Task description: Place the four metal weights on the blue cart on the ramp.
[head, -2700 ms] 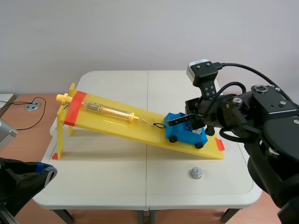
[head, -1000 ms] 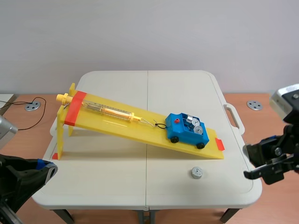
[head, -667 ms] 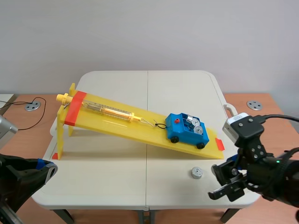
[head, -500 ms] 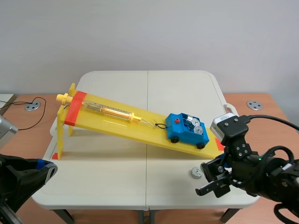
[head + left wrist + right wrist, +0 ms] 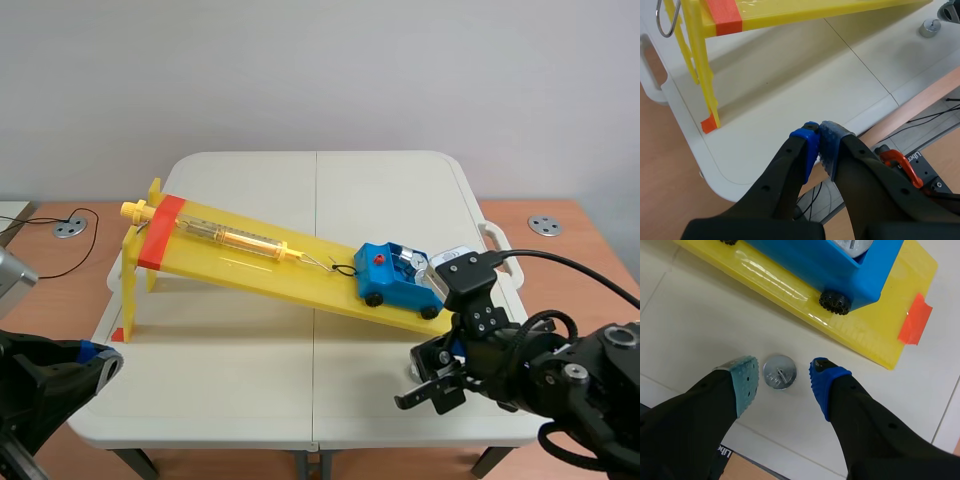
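The blue cart (image 5: 397, 281) sits low on the yellow ramp (image 5: 260, 262) with metal weights in its bed. In the right wrist view the cart (image 5: 830, 265) is ahead of my right gripper (image 5: 784, 380), which is open and straddles a loose metal weight (image 5: 779, 372) lying flat on the white table. In the scene view that weight is hidden behind the right gripper (image 5: 428, 385). My left gripper (image 5: 818, 142) is shut on nothing, off the table's near left corner; the loose weight (image 5: 929, 28) shows far ahead of it.
A clear tube with a spring (image 5: 228, 238) lies on the ramp, tied by a string to the cart. Orange tape (image 5: 915, 319) marks the ramp's low end. The white table (image 5: 250, 370) has a handle at its right edge.
The right arm has swung from the cart out to the right, then come back in low over the loose weight. The cart and the left arm have stayed put.
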